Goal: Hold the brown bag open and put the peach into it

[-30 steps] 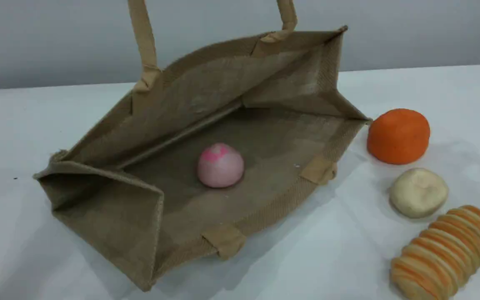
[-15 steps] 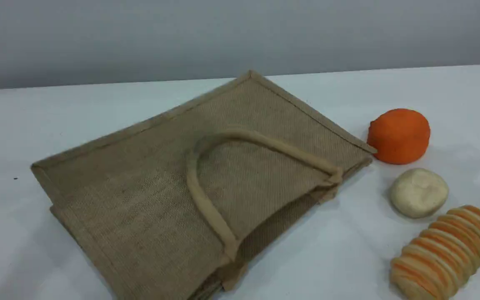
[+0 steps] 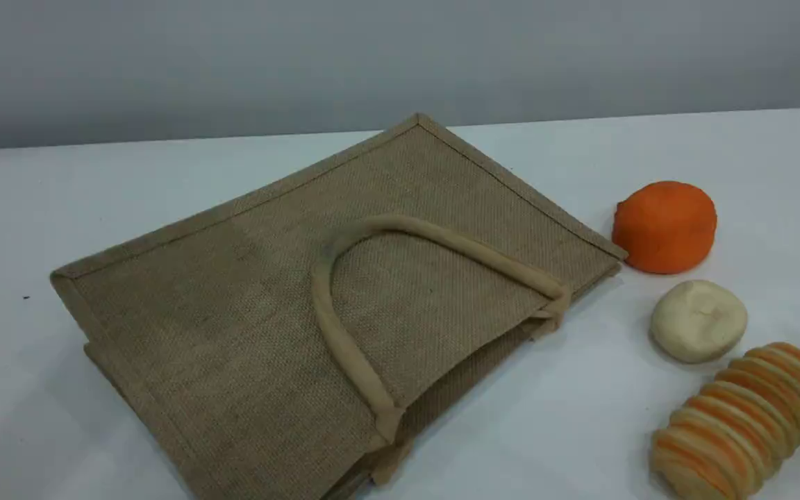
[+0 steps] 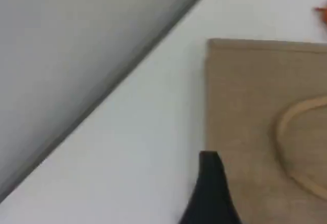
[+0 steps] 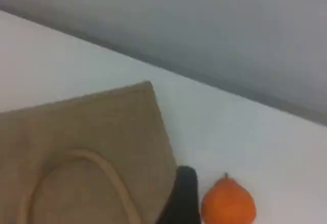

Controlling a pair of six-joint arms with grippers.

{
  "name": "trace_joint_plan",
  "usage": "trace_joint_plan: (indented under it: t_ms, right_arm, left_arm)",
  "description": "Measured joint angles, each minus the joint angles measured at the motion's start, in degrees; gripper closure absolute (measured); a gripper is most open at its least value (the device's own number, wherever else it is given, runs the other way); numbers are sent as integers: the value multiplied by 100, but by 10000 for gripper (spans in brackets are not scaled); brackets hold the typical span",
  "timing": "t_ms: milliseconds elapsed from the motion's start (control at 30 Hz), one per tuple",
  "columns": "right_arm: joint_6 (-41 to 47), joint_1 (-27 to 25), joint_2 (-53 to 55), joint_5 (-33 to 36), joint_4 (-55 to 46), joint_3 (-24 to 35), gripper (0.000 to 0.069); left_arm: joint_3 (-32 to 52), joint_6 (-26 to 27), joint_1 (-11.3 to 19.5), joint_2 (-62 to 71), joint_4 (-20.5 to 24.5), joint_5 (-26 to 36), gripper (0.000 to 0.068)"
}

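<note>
change: brown bag (image 3: 289,326) released, its upper side dropped flat, beige handle (image 3: 344,333) lying on top | peach: hidden, judged inside | grippers: left unclear, right wide, empty | orange ball (image 3: 664,226) at bag's 3 o'clock | task: looks complete

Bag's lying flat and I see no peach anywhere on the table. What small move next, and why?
Probably just pull both arms up and away. The brown bag lies collapsed with its handle flopped on top, no peach shows on the table, and neither gripper seems to hold anything. I can't see inside the bag, so confirm before calling it done.
</note>
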Motion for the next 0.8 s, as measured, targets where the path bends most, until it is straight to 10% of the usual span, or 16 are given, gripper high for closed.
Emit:
trace_joint_plan:
  t_ms: [333,800]
  right_arm:
    - [447,5,-2077,1300,21,0,104]
    - [689,5,-4085,2456,58,149,104]
  left_arm:
    - [360,-1333,0,-1471,359,-6,189]
    - [3546,-1435,2,-4803,342,-19,189]
